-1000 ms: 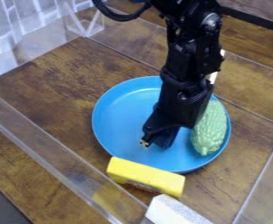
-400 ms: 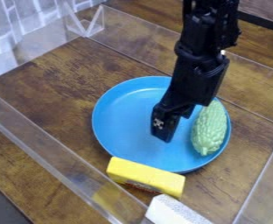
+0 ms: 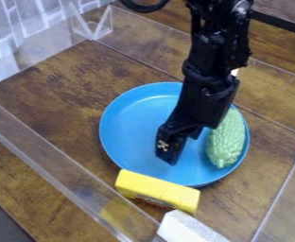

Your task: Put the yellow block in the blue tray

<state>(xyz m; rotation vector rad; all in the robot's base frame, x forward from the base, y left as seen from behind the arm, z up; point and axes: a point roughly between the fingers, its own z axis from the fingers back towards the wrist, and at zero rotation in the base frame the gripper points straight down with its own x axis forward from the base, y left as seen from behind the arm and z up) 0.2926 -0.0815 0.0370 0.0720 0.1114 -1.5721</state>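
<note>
Over the blue tray (image 3: 128, 121) our gripper (image 3: 169, 149) hangs pointing down, jaws apart and empty. Outside the tray's near rim, on the table, lies the yellow block (image 3: 157, 188), ungrasped; a green lump (image 3: 226, 139) fills the tray's right edge.

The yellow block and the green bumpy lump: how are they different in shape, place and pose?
The yellow block is a flat-sided rectangular brick; the green bumpy lump is a rounded oval with a knobbly surface. The yellow block lies on the wooden table, outside the blue tray, by its near rim; the green bumpy lump lies inside the tray at its right side. Both lie on their long sides, ungripped.
</note>
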